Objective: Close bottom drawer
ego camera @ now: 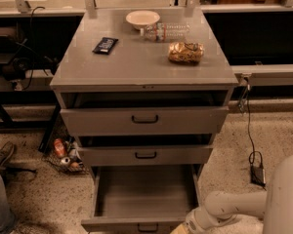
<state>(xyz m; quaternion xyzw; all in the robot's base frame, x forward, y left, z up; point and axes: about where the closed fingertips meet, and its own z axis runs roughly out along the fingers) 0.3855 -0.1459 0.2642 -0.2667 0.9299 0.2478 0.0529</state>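
The grey cabinet (144,65) has three drawers. The bottom drawer (144,195) is pulled far out and looks empty inside; its front panel (132,224) with a small black handle (147,226) sits at the frame's lower edge. The top drawer (144,120) and the middle drawer (145,155) stand slightly open. My gripper (181,229) is at the bottom edge, right beside the bottom drawer's front right corner, mostly cut off by the frame. The white arm (244,206) comes in from the lower right.
On the cabinet top lie a white bowl (142,18), a clear plastic bottle (165,32), a snack bag (186,52) and a dark packet (105,45). Cans sit in a wire basket (64,156) at left. A cable and adapter (257,173) lie on the floor at right.
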